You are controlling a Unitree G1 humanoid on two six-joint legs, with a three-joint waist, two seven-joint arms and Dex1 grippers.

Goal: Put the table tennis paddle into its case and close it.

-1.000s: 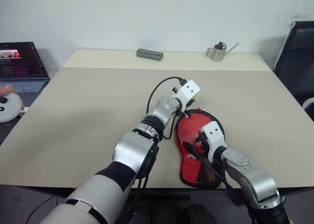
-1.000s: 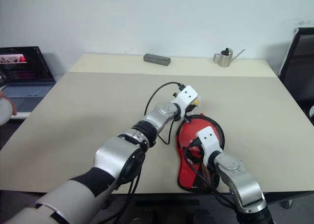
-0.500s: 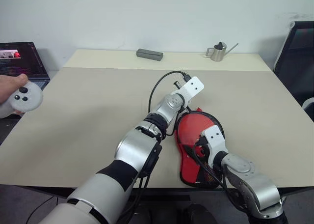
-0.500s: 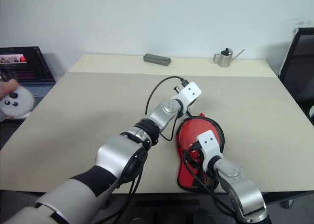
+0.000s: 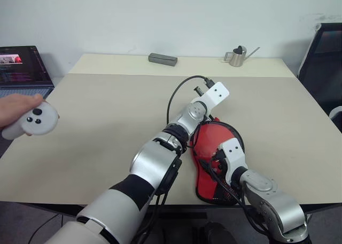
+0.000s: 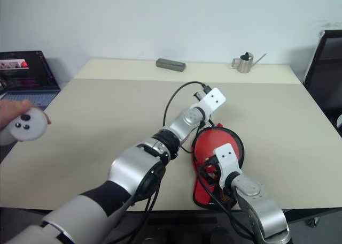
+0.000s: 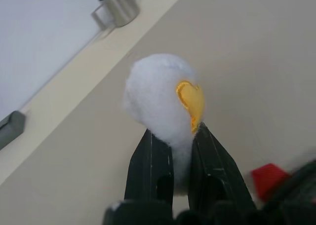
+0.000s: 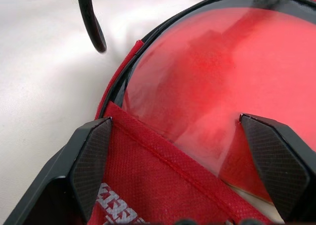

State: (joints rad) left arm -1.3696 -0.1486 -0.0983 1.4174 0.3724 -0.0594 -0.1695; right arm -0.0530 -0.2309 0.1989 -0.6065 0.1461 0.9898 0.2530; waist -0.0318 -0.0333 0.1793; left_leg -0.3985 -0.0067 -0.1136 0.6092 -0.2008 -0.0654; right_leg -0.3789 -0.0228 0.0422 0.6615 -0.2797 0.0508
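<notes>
The red case (image 5: 206,141) lies flat on the table near the front edge, its round end away from me. The table tennis paddle (image 8: 217,72) lies inside it, its red face showing under the case's lifted red flap (image 8: 158,185). My right gripper (image 8: 182,151) hovers open just above the case, one finger on each side of the flap. My left gripper (image 7: 170,136) is shut on the case's fluffy white charm (image 7: 158,96) with a yellow heart, held up above the case's far edge. In the eye views the left wrist's white mount (image 5: 216,94) covers the charm.
A grey box (image 5: 163,59) and a small metal watering can (image 5: 236,56) stand at the table's far edge. A laptop (image 5: 21,67) sits off the left side. A person's hand with a white controller (image 5: 31,120) is at the left. A black chair (image 5: 323,51) stands at the right.
My left gripper has risen and shifted right with the charm in it. The person's hand with the controller has come further in from the left. The right gripper has stayed over the case.
</notes>
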